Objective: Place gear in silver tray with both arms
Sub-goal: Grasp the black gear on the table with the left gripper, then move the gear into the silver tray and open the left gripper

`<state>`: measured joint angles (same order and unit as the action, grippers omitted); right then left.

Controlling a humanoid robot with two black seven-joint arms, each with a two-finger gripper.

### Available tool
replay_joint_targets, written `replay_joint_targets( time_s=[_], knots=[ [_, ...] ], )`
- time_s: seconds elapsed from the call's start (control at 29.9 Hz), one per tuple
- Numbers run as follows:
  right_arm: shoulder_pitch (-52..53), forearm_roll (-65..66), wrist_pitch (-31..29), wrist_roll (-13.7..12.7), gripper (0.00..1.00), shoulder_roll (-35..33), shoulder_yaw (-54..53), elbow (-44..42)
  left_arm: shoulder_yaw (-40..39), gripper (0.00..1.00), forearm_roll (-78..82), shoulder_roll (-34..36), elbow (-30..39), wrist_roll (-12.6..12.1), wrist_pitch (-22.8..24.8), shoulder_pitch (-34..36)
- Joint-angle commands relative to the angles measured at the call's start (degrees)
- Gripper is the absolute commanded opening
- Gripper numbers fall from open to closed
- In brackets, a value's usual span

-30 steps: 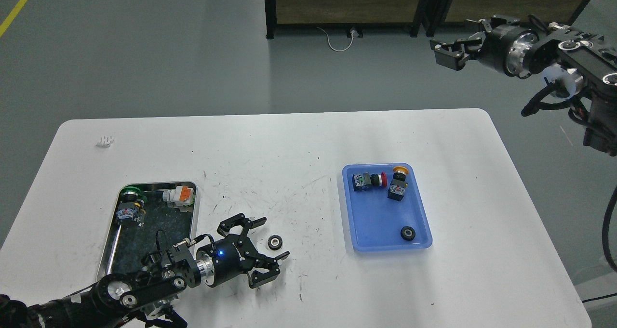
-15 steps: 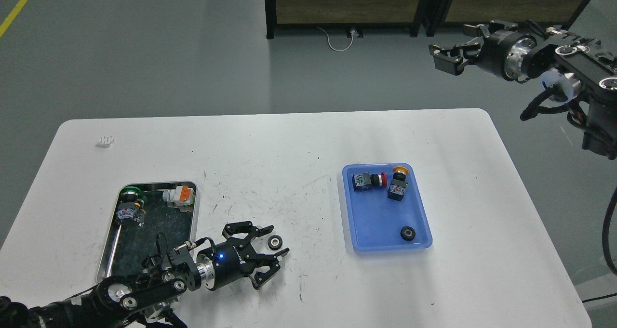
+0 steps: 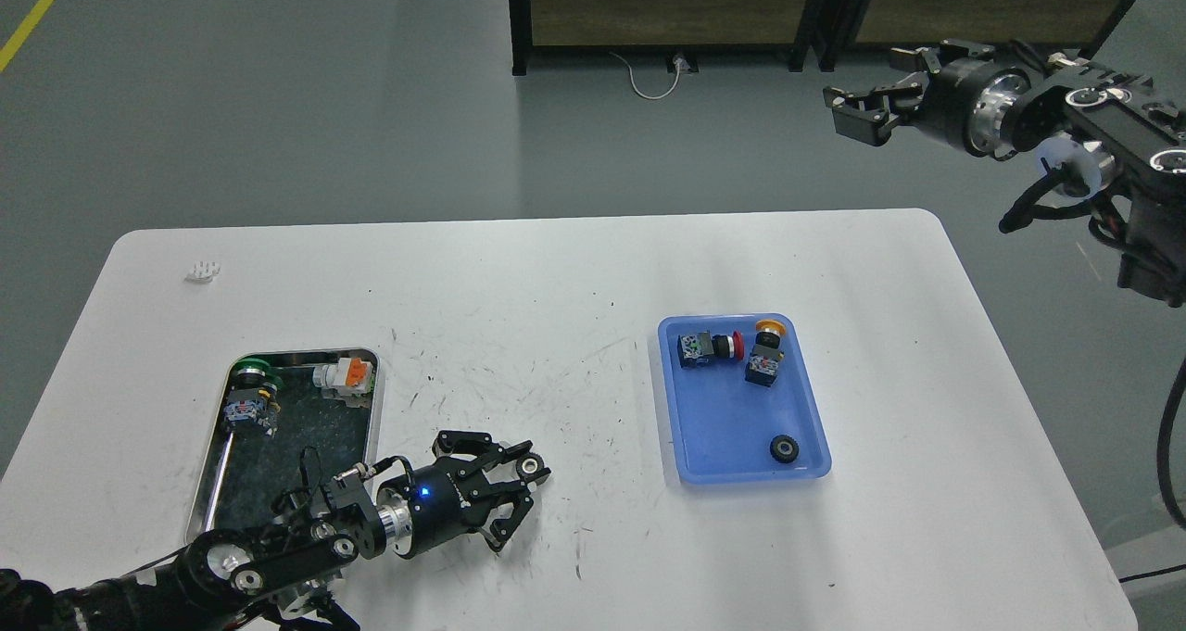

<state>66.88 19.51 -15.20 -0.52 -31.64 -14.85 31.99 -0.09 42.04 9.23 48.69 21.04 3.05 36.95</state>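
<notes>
Our left tool (image 3: 524,466) clamps a small black gear (image 3: 529,465) on the white table (image 3: 556,279).

The silver tray (image 3: 374,407) lies near the table's left front, just left of our left arm, holding a green-capped push button (image 3: 248,392) and an orange-and-white switch block (image 3: 345,376). The blue plastic tray (image 3: 718,427) to the right holds two more buttons and a second gear (image 3: 784,448). Our right tool (image 3: 851,110) hangs high beyond the table's far right corner, fingers wide apart and holding nothing.
</notes>
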Motion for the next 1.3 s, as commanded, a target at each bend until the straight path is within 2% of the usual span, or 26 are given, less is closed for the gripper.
replay_joint_targets(
  time_s=[0.0, 0.23, 0.4, 0.53, 0.74, 1.27],
  knots=[
    [0.0, 0.0, 0.0, 0.0, 0.89, 0.0, 0.1, 0.0, 0.0, 0.21, -0.1, 0.1, 0.1, -0.2, 0.1, 0.3],
    [0.0, 0.0, 0.0, 0.0, 0.89, 0.1, 0.0, 0.0, -1.7, 0.20, -0.4, 2.5, 2.8, -1.0, 0.2, 1.5],
    [-0.1, 0.0, 0.1, 0.3, 0.89, 0.4, -0.2, 0.0, -4.8, 0.22, -3.2, 13.9, 12.0, -3.8, 0.3, 3.4],
    [-0.1, 0.0, 0.2, 0.3, 0.89, 0.7, -0.2, 0.1, -5.5, 0.23, -4.2, 23.6, 17.3, -3.9, 1.6, 4.4],
    [-0.4, 0.0, 0.3, 0.3, 0.89, 1.1, -0.2, 0.0, -6.0, 0.23, -4.2, 32.3, 19.0, -2.9, 3.7, 2.6],
    [-0.4, 0.1, 0.8, 0.3, 0.89, 2.2, 0.4, 0.0, -5.1, 0.27, -3.7, 33.6, 17.8, -1.3, 3.7, -5.7]
  ],
)
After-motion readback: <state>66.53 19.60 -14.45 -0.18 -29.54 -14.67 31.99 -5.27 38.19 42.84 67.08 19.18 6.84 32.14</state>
